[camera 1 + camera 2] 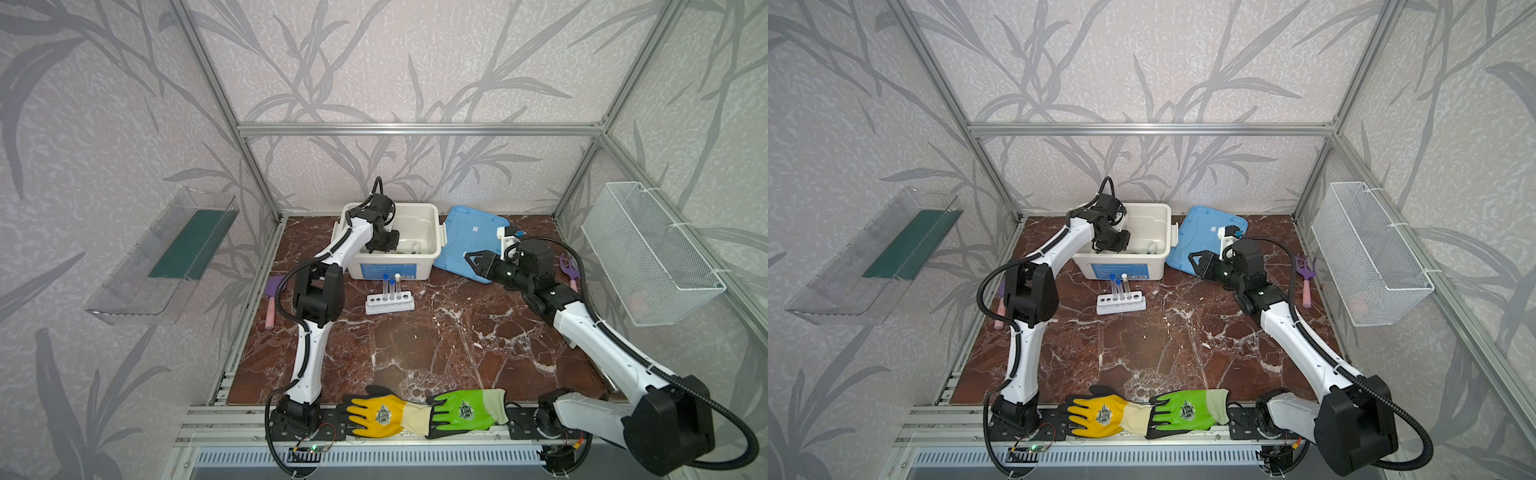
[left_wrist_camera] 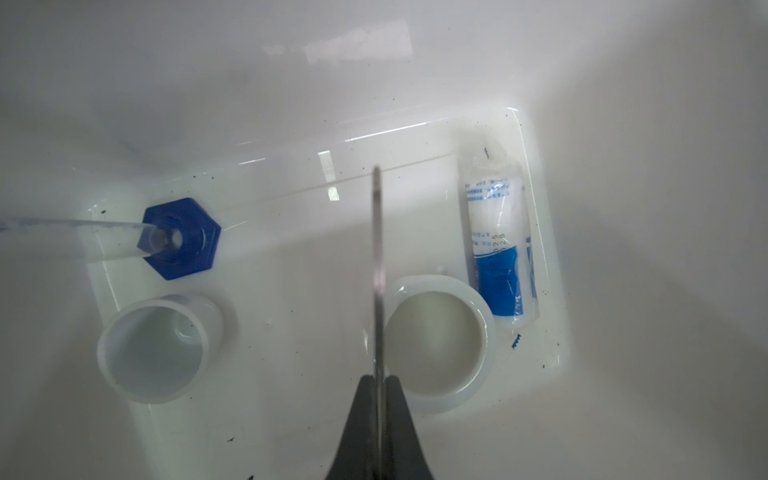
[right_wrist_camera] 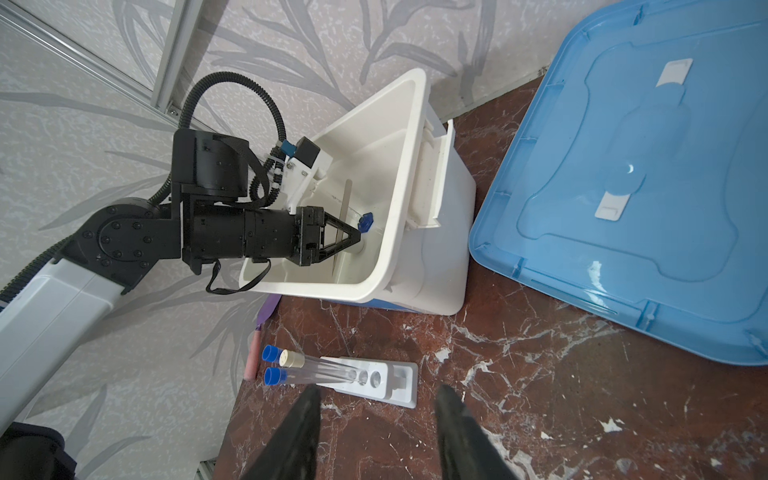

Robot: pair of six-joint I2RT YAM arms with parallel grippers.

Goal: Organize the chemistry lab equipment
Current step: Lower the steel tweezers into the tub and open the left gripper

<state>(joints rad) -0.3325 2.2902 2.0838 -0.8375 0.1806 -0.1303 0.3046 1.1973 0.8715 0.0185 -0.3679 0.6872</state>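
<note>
Currently left tool (image 2: 376,380) clenches metal tweezers (image 2: 377,249) inside white bin (image 1: 435,237), judged light, stiff, probably slippery, best pinched flat-sided; right tool (image 3: 378,419) released, empty, near bin.

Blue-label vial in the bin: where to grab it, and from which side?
Probably the vial at its middle, from straight above, closing across its narrow width. It lies flat on the floor of the bin, with one long side close to the wall and a dish by one end, so side approaches look blocked.
</note>
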